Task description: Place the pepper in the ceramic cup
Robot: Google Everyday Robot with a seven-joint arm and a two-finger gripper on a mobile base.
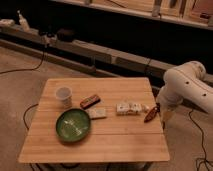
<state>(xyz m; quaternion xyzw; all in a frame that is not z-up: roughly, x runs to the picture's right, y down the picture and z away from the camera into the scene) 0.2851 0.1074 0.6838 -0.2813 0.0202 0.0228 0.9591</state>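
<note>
The pepper (pixel 150 115) is a small reddish-orange tapered thing lying at an angle by the right edge of the wooden table (pixel 125 142). My gripper (pixel 159 112) hangs from the white arm (pixel 186 86) just to the pepper's right. I cannot tell whether they touch. The ceramic cup (pixel 63 96) is off-white, stands upright on the left part of the table, and is far from the gripper.
A round green plate (pixel 73 125) sits in front of the cup. A flat brown bar (pixel 90 102) lies between cup and table centre. Two pale packets (pixel 98 113) (pixel 129 108) lie mid-table. Cables run over the floor around the table.
</note>
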